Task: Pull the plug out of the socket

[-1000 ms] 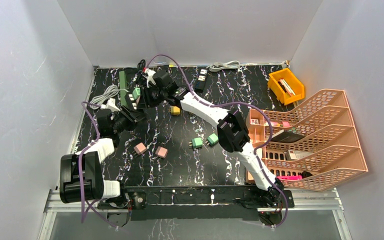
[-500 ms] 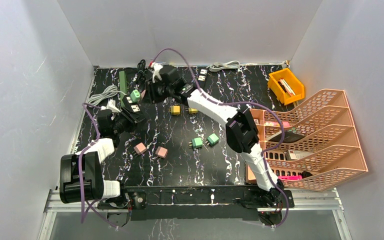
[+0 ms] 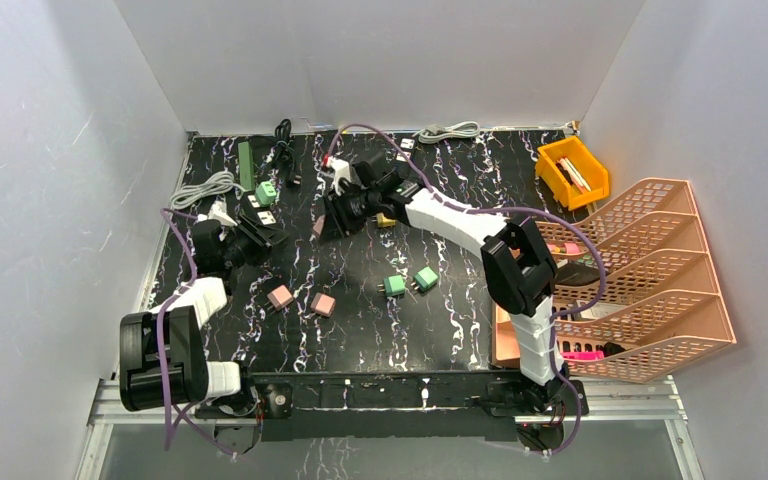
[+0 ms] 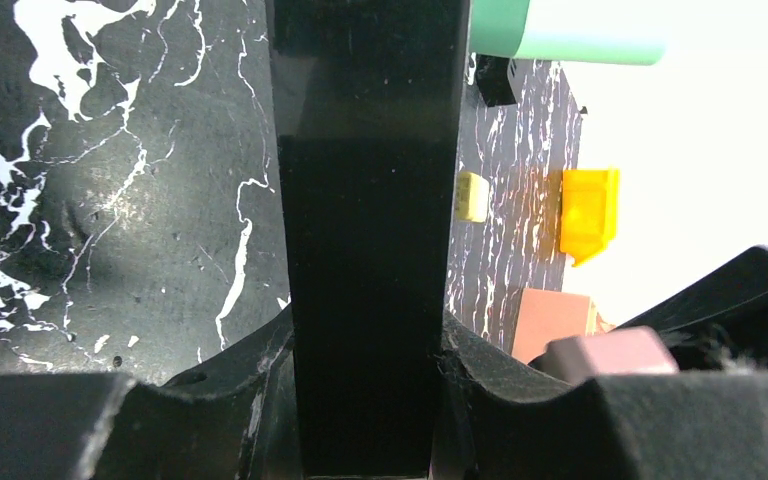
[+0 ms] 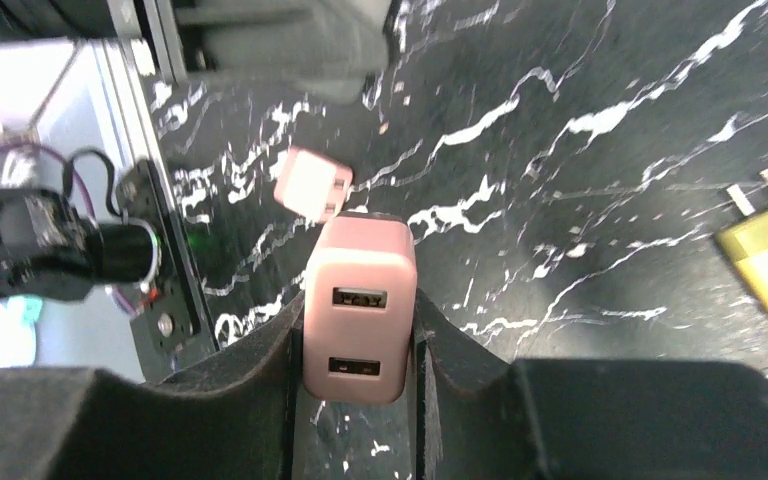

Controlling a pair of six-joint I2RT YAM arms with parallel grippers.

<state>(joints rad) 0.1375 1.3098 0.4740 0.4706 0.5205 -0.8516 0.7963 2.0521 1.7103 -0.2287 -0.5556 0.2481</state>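
Over the table [image 3: 360, 340], right arm [image 3: 460, 222] outstretched

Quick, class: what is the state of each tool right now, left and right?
Left tool: closed, holding the black power strip.
Right tool: closed, holding the pink plug.

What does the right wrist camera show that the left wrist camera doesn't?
Only the right wrist view shows the right gripper clamped on a pink USB charger, with its two ports facing the camera. Only the left wrist view shows the left gripper clamped on the black power strip, a green plug at the top, and the yellow bin. Both show the black marbled table.
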